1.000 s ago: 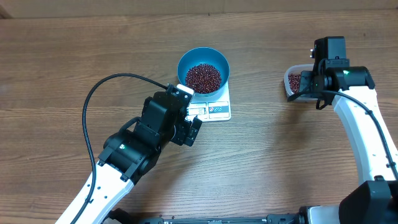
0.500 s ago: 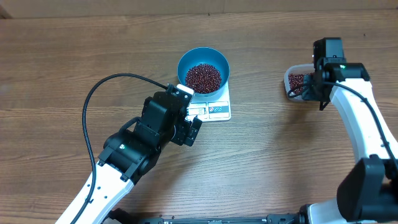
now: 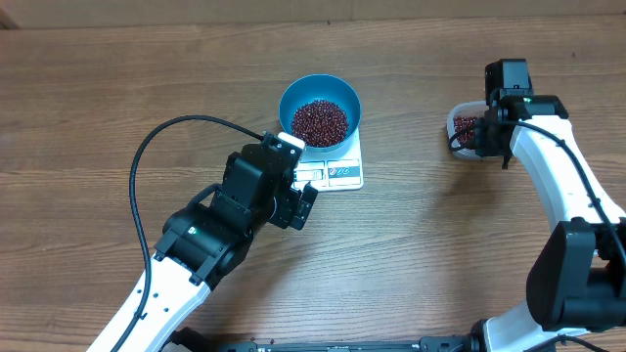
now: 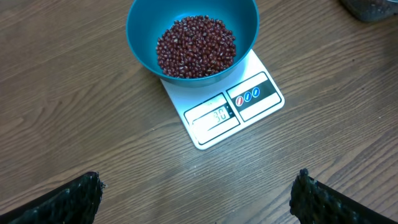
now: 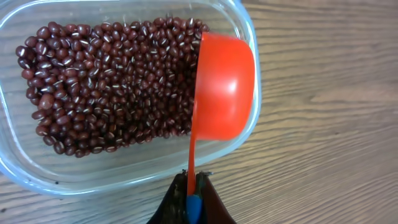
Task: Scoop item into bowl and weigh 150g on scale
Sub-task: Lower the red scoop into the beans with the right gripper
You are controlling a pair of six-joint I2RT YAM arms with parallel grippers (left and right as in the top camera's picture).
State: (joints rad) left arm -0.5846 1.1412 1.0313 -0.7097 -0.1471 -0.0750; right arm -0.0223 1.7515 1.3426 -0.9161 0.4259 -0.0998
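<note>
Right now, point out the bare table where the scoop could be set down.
Free: the table between scale and clear tub; the stretch in front of it; the area left of the blue bowl. Crowded: before the scale, under the open left gripper, and the tub, where the right gripper holds the red scoop.

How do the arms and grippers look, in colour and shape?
The left arm and right arm have white rounded links and black joints. A black cable loops beside the left one; another runs along the right. The left gripper and right gripper are black.
</note>
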